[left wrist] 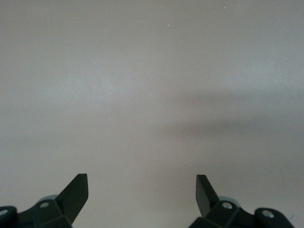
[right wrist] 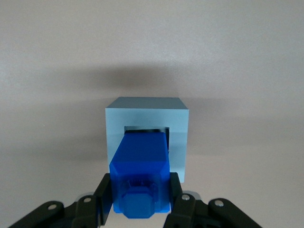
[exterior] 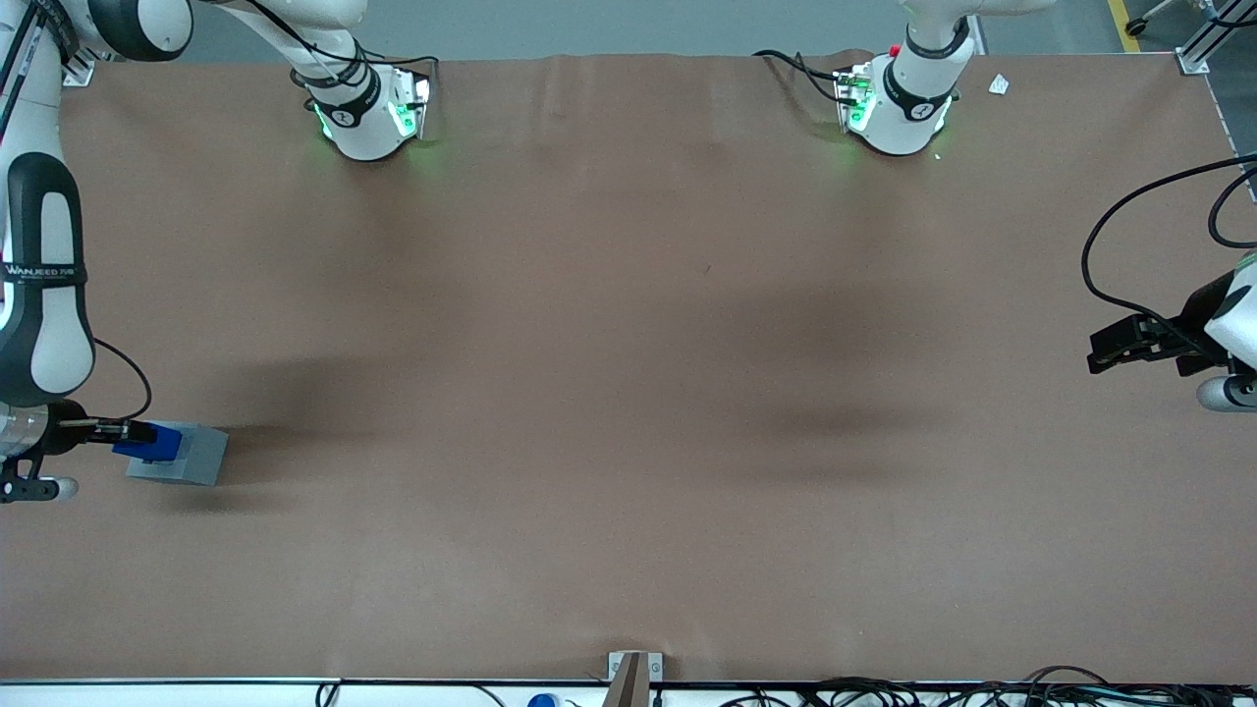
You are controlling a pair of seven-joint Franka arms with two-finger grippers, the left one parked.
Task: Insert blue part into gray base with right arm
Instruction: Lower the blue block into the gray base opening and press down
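Observation:
The gray base (exterior: 187, 455) hangs above the brown table at the working arm's end, fairly near the front camera. In the right wrist view the gray base (right wrist: 145, 110) shows its top face with the square recess. The blue part (right wrist: 141, 164) is held between my black fingers (right wrist: 105, 197), and its far end reaches into the recess opening. In the front view the blue part (exterior: 147, 442) lies over the base's edge. My right gripper (exterior: 123, 432) is shut on the blue part, directly above the base.
The brown table (exterior: 628, 393) stretches wide toward the parked arm's end. Two white arm bases (exterior: 368, 108) stand along the edge farthest from the front camera. A small metal bracket (exterior: 633, 673) sits at the nearest edge.

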